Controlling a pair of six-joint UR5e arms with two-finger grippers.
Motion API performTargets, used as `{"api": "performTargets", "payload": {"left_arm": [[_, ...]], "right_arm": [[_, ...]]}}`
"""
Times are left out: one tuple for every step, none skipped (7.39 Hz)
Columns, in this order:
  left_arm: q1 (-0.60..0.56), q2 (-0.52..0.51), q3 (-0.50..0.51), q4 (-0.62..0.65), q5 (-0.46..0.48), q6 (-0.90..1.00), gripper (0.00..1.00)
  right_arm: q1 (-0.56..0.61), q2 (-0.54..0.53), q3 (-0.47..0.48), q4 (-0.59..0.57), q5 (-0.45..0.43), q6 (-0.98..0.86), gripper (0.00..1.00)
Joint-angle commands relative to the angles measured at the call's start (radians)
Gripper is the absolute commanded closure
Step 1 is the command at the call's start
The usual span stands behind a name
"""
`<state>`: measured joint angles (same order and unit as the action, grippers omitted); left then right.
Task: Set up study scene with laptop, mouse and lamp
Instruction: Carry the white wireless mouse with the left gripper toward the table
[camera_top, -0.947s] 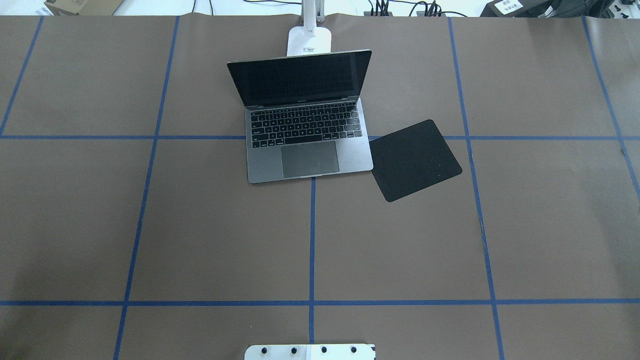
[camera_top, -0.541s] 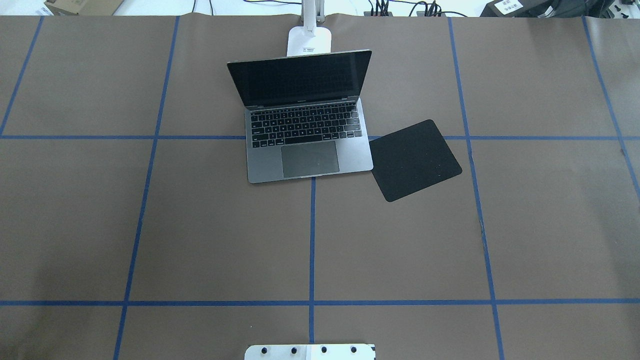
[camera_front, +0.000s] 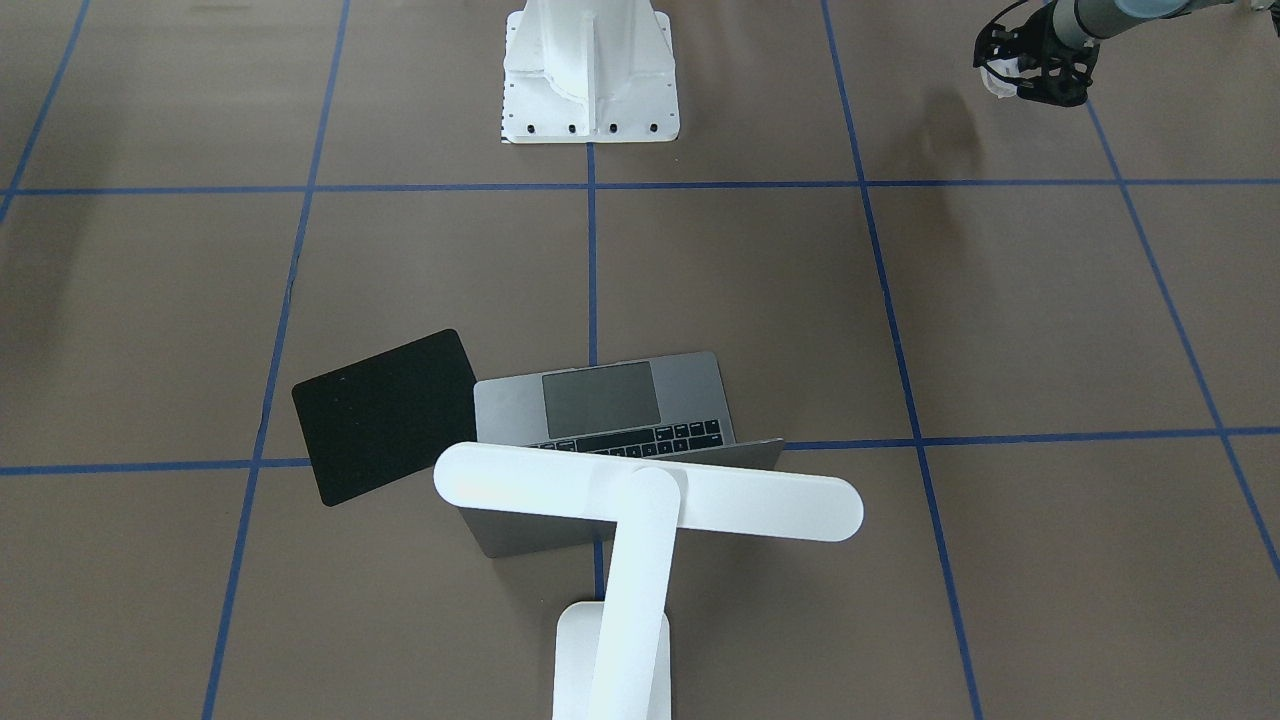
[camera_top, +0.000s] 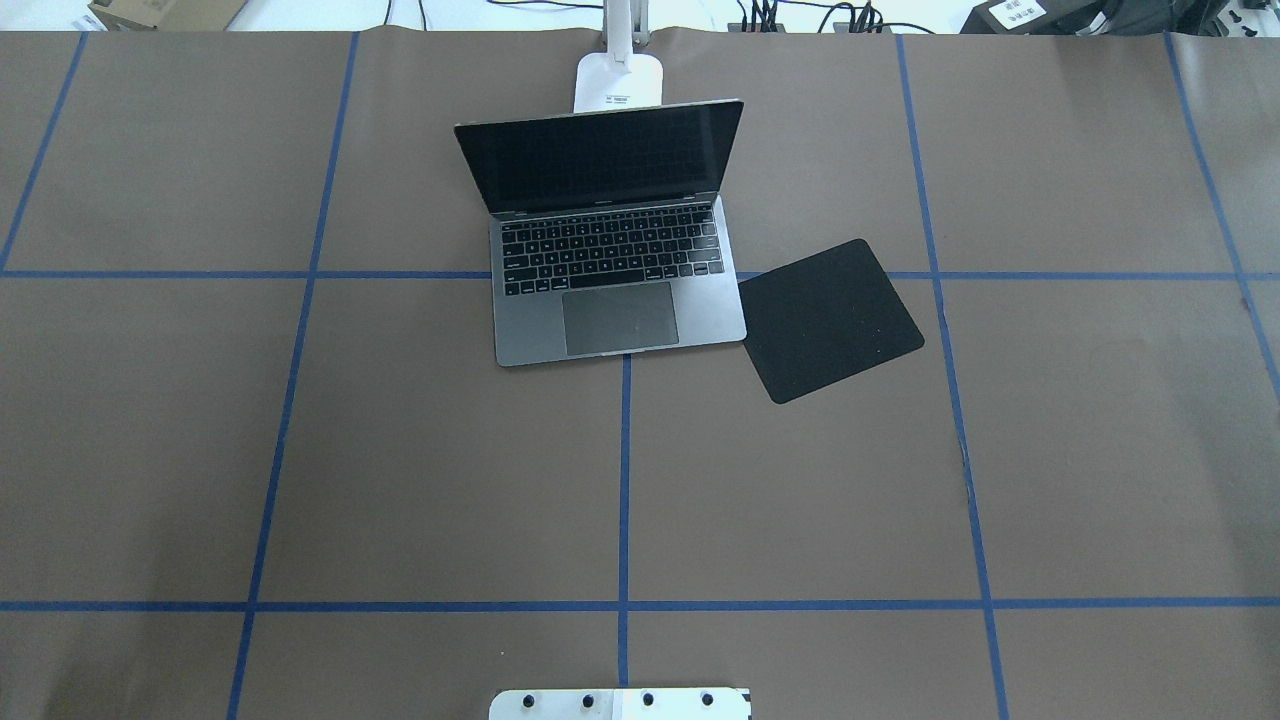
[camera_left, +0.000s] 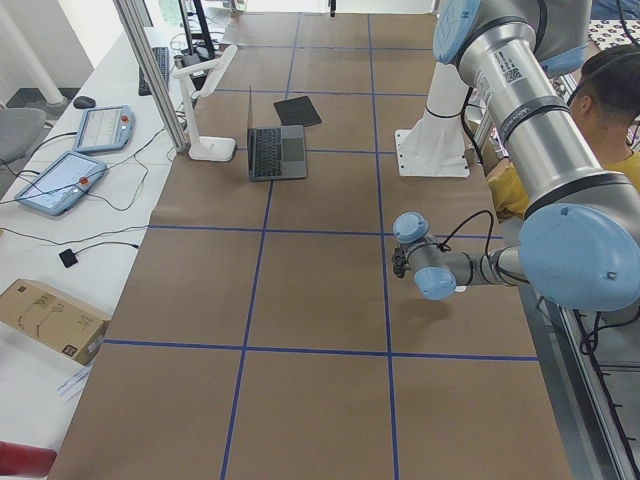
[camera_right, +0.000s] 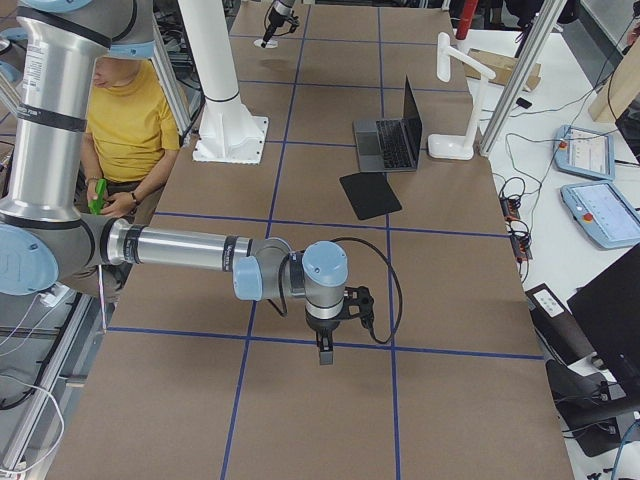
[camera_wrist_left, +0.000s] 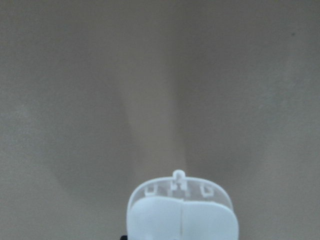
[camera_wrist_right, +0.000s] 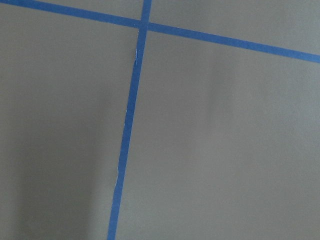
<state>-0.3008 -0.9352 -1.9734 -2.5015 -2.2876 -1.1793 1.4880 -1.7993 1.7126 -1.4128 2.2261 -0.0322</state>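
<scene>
The open grey laptop (camera_top: 610, 260) stands at the table's far middle, screen up. The white lamp (camera_front: 650, 500) stands right behind it, its bar head over the lid; its base (camera_top: 618, 82) shows overhead. My left gripper (camera_front: 1035, 75) hovers over the table on my left, near my side, shut on the white mouse (camera_wrist_left: 182, 212), which fills the bottom of the left wrist view. My right gripper (camera_right: 320, 350) points down over the table on my right, shown only in the exterior right view, so I cannot tell whether it is open or shut.
A flat black pad (camera_top: 828, 320) lies tilted at the laptop's right front corner. The white bolted pedestal (camera_front: 590, 70) stands at my edge. Blue tape lines (camera_wrist_right: 127, 130) cross the brown table. A person in yellow (camera_right: 125, 120) sits beside the robot.
A faint shadow at the lower left of the overhead view has shifted. The laptop, lamp and pad have not moved.
</scene>
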Motion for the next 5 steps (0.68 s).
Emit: {"api": "performTargets", "payload": {"left_arm": [[-0.052, -0.132, -0.089, 0.228, 0.0, -0.003, 0.62], [-0.078, -0.216, -0.102, 0.315, 0.0, 0.001, 0.62], [-0.101, -0.276, -0.102, 0.355, 0.0, 0.004, 0.62], [-0.119, -0.321, -0.102, 0.383, 0.0, 0.004, 0.62], [-0.138, -0.376, -0.102, 0.43, 0.0, 0.006, 0.62]], "right_arm": [[0.0, 0.0, -0.002, 0.0, 0.0, -0.001, 0.0], [0.0, 0.0, -0.008, 0.0, -0.002, -0.001, 0.0], [0.0, 0.0, -0.013, 0.0, -0.002, -0.001, 0.0], [0.002, 0.0, -0.013, 0.0, -0.002, -0.001, 0.0], [0.0, 0.0, -0.014, 0.0, -0.002, -0.001, 0.0]]}}
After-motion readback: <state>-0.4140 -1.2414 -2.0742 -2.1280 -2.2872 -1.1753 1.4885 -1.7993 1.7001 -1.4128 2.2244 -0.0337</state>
